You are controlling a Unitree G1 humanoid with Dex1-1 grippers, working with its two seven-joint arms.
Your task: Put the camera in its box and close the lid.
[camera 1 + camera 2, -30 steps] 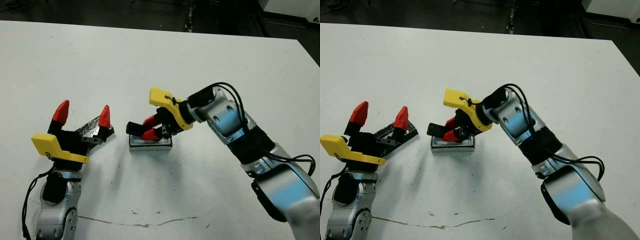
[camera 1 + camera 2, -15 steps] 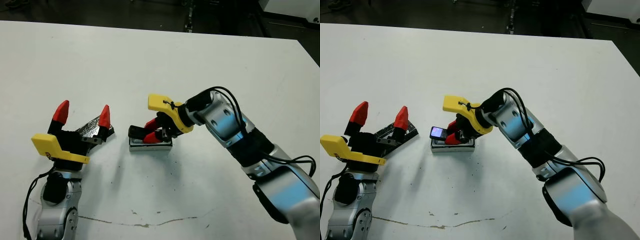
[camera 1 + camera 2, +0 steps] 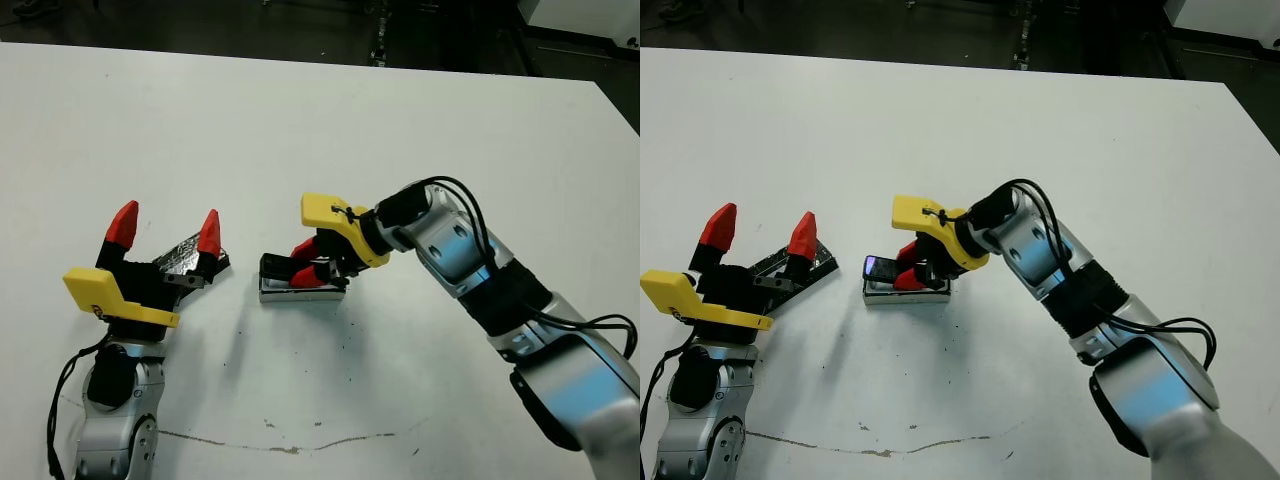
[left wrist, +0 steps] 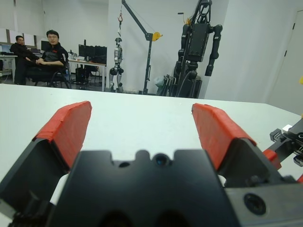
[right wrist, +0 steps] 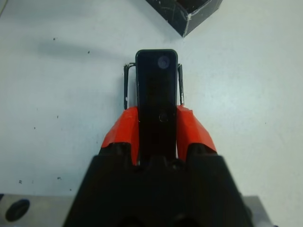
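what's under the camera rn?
The box: its rim shows on both sides of the camera, which the right pincer grips. The box's inside is covered, so seating can't be judged.

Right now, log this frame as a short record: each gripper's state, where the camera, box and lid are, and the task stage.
right gripper: shut on the slim glossy black camera bar
camera: over the small white-rimmed box, its far end past the box's left end
left gripper: open, holding nothing
lid: black silver-speckled plate on the white table, by the left gripper
stage: camera not released, box not closed
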